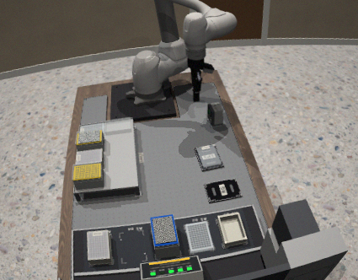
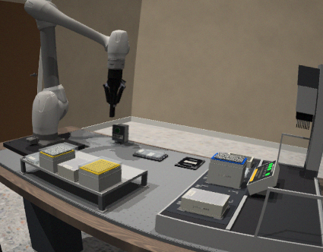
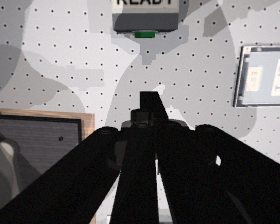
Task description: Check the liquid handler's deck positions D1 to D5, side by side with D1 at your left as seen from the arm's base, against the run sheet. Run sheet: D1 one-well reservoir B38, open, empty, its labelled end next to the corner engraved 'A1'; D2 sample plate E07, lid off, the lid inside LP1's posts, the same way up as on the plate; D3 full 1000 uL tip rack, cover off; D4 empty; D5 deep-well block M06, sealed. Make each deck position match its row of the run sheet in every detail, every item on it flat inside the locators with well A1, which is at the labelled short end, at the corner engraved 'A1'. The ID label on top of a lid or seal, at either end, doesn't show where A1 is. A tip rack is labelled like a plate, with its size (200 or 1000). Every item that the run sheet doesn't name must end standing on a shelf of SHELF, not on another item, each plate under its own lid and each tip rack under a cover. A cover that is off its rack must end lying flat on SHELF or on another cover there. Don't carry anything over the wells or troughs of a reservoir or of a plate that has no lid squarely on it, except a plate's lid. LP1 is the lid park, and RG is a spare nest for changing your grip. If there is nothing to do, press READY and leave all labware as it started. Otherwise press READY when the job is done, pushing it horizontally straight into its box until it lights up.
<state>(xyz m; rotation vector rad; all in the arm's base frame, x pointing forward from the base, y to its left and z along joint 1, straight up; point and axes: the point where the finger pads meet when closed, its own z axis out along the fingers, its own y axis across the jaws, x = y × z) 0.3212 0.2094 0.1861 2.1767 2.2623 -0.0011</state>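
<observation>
My gripper (image 1: 196, 94) is shut and empty. It points down, high above the table, on the arm-base side of the READY box (image 1: 216, 113). In the wrist view the closed fingers (image 3: 150, 100) point toward the READY box (image 3: 145, 17), whose green button faces them. A plate lid (image 1: 208, 157) lies in lid park LP1 (image 3: 263, 75). On the deck, from right to left, stand an open cream reservoir (image 1: 232, 229), an uncovered sample plate (image 1: 199, 235), a blue-rimmed tip rack (image 1: 164, 232), an empty position (image 1: 131, 245) and a sealed deep-well block (image 1: 98, 246).
SHELF (image 1: 108, 160) at the left holds a yellow-rimmed tip rack (image 1: 89, 137), a covered item (image 1: 89, 157) and a yellow tip rack (image 1: 88, 173). The RG nest (image 1: 222, 190) is empty. A status panel (image 1: 171, 267) and the liquid handler's tower (image 2: 308, 99) stand by the deck.
</observation>
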